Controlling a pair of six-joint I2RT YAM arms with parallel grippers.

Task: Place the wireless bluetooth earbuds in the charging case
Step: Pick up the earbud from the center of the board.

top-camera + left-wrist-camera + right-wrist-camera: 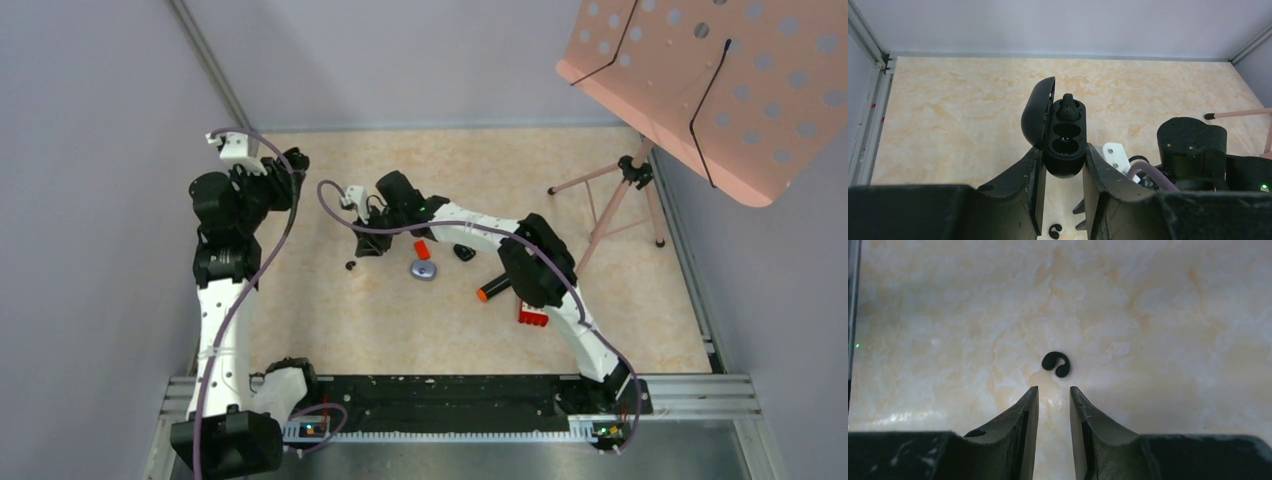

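Left end effector: pinching the open charging case, half filled.
Right end effector: slightly spread, empty, just short of loose earbud.
Advice: centre over earbud before closing.

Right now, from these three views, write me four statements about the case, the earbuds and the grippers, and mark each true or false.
1. The left gripper grips the charging case, whose lid stands open. True.
2. Both slots of the case are filled. False: the seated earbud fills the far slot and the near slot is empty.
3. The right gripper is clamped on an earbud. False: its jaws are apart with nothing between them, and the loose earbud lies on the table just ahead of the fingertips.
4. A red block lies on the table beside the right arm. True.
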